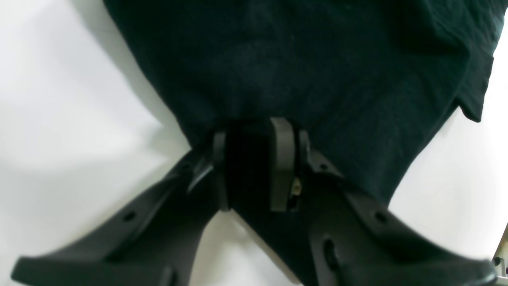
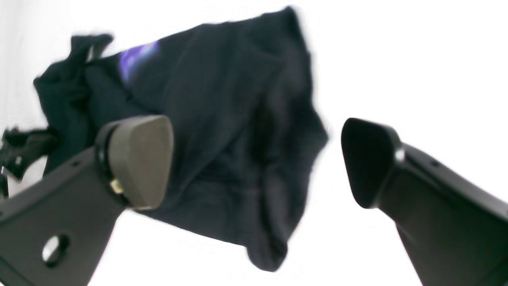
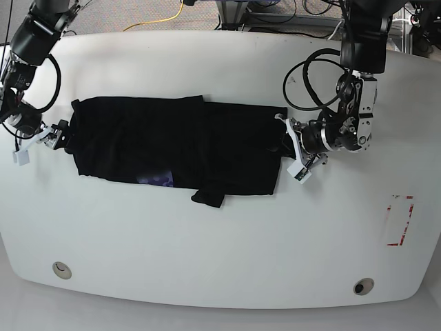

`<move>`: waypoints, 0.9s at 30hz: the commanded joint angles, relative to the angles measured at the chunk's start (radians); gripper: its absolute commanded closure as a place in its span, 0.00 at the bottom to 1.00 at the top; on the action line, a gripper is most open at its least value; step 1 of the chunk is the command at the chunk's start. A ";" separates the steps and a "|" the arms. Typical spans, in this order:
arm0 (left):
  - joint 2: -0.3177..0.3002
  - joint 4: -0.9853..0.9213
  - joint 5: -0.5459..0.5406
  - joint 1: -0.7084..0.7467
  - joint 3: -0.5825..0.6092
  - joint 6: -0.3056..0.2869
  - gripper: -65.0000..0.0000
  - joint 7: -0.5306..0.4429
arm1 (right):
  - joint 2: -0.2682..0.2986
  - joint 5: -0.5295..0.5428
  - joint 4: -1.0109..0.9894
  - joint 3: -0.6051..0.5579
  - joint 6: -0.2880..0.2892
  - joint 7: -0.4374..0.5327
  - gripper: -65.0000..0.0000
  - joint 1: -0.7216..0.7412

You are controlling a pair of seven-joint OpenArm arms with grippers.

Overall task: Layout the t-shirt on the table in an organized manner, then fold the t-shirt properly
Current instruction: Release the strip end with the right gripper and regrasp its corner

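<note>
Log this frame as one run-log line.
t-shirt: stretched across table, partly folded | left gripper: shut on t-shirt edge | right gripper: open, at opposite end

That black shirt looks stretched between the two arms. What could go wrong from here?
The left pincer is clamped on one edge of the t-shirt, while the right pincer stands open at the far end, so a pull might drag the whole shirt across the table rather than flatten it. A sleeve also sticks out at the near edge and may get folded in crooked.
</note>
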 commanded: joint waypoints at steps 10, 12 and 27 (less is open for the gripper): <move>-0.012 0.002 0.056 -0.002 0.002 0.014 0.81 0.056 | 0.069 0.024 -0.135 -0.094 0.006 0.132 0.00 0.014; -0.012 0.002 0.056 -0.002 0.002 0.014 0.81 0.056 | 0.068 0.024 -0.141 -0.110 0.006 0.136 0.00 0.014; -0.029 0.103 0.059 0.044 0.005 0.014 0.81 0.079 | -0.034 0.024 -0.140 -0.202 0.006 0.147 0.00 0.022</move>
